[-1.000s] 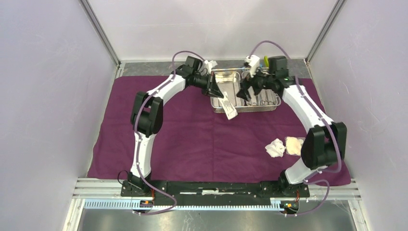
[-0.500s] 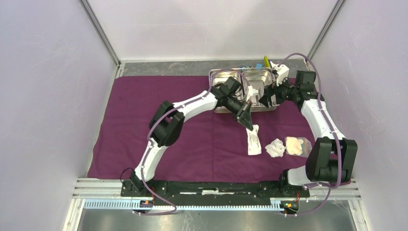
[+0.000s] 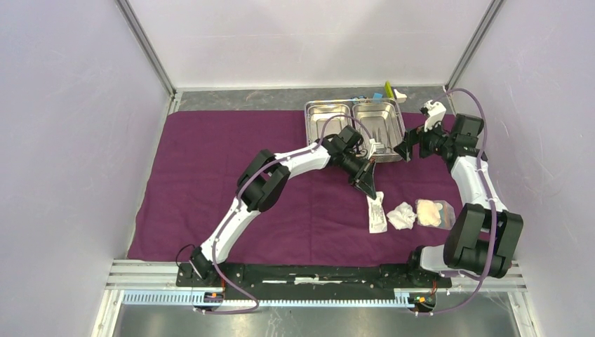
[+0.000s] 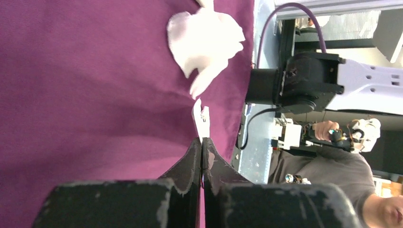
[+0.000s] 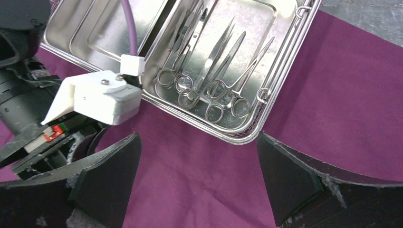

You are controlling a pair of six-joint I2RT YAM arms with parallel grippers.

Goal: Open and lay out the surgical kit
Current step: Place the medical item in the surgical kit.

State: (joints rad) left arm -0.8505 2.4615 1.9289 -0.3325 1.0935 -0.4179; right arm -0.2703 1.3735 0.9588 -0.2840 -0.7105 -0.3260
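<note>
The plum-purple cloth [image 3: 210,175] covers the table. The two-compartment steel tray [image 3: 317,109] stands at the back. Its right compartment holds the steel scissor-handled instruments and tweezers [image 5: 214,80]. My left gripper [image 3: 367,185] is in front of the tray, shut on the top edge of the white flat packet [image 3: 377,213]. In the left wrist view the packet [image 4: 200,118] sticks out edge-on past the left gripper [image 4: 202,141]. A crumpled white piece and a clear bag with cream-coloured contents lie right of the packet. My right gripper [image 5: 197,164] hangs open over cloth just off the tray's corner [image 5: 237,137], holding nothing.
Small blue and yellow-green blocks [image 3: 381,92] and a white piece [image 3: 400,94] sit on the bare table strip behind the tray. Frame posts stand at both back corners. The right arm's elbow [image 3: 484,235] rises close to the clear bag.
My left gripper carried the white packet out of the tray, forward and right, to beside the crumpled white piece. My right gripper drew back to the right, off the tray, staying open.
</note>
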